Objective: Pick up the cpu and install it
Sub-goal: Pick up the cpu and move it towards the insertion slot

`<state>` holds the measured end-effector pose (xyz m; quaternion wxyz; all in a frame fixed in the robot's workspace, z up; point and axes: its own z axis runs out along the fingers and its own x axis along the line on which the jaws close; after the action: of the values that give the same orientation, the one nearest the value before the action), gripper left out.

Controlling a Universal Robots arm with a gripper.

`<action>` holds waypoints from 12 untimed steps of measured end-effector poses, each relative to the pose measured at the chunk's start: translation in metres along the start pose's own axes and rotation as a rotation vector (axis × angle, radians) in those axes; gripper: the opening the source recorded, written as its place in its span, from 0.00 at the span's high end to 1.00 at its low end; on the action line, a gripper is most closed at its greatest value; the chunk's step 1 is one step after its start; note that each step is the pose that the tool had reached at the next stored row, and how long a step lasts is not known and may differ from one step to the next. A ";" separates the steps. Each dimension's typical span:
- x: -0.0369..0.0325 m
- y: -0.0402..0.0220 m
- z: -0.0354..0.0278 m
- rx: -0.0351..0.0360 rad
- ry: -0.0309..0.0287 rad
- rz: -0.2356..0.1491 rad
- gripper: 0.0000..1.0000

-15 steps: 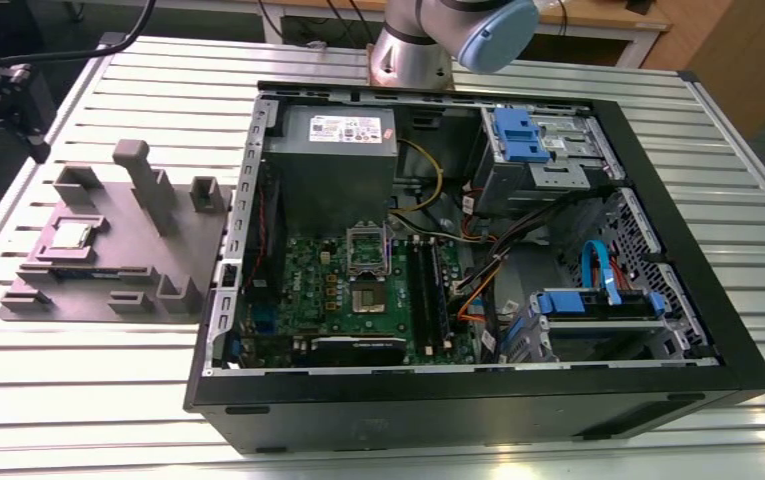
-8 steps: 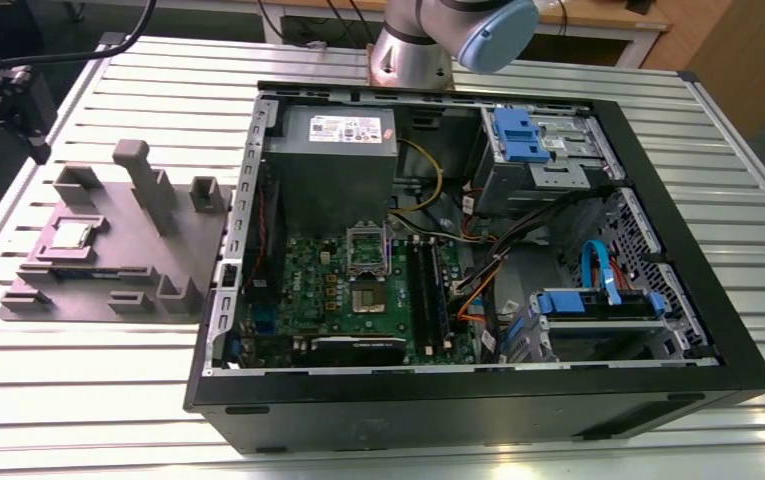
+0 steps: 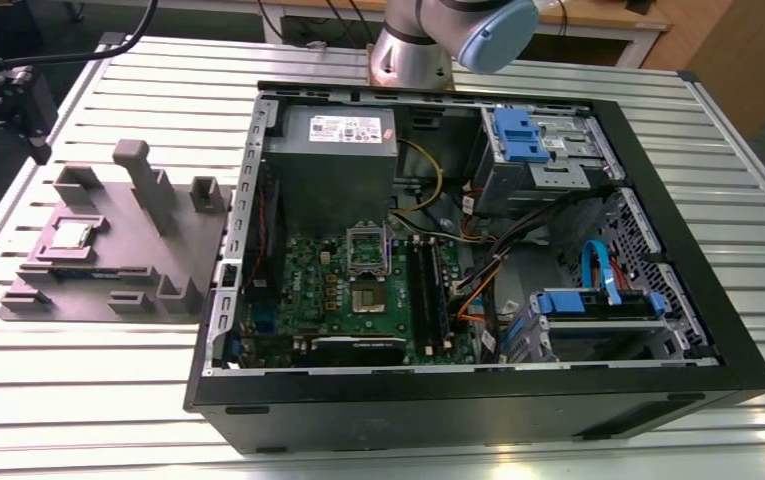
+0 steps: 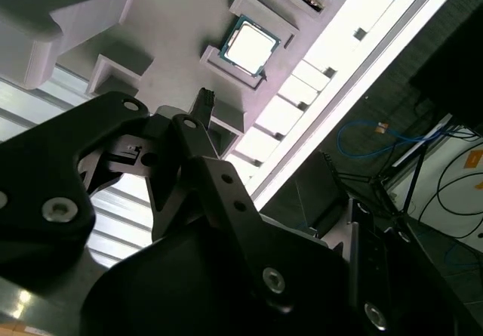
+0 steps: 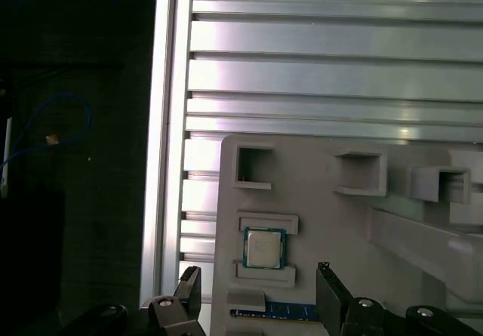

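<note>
The cpu [image 3: 73,234] is a small silvery square chip lying flat in a recess of the grey block [image 3: 129,262], which stands on the table at the exterior view's left. In both wrist views the cpu [image 5: 264,248] [image 4: 249,44] lies seated between low grey ledges. My gripper [image 5: 258,287] hangs above the block and is open, its two dark fingers [image 5: 330,287] spread wide to either side of the chip, with nothing between them. One black fingertip [image 4: 203,99] points toward the chip in the second wrist view.
An open computer case [image 3: 482,400] takes up the middle of the slatted metal table [image 3: 62,360], with a green board [image 3: 309,275] and its metal socket frame [image 3: 366,262] inside. A tall post rises from the grey block. The table edge [image 5: 162,162] runs close beside the block.
</note>
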<state>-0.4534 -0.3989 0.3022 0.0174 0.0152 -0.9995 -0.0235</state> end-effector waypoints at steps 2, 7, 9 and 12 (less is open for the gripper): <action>0.0000 0.0000 0.0000 0.0001 0.0001 -0.001 0.29; 0.0000 0.0000 0.0000 0.0004 0.0001 -0.001 0.29; 0.0000 0.0000 0.0001 0.0005 0.0001 -0.001 0.29; 0.0000 0.0000 0.0001 0.0007 0.0001 -0.001 0.29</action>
<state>-0.4534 -0.3989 0.3021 0.0174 0.0156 -0.9995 -0.0232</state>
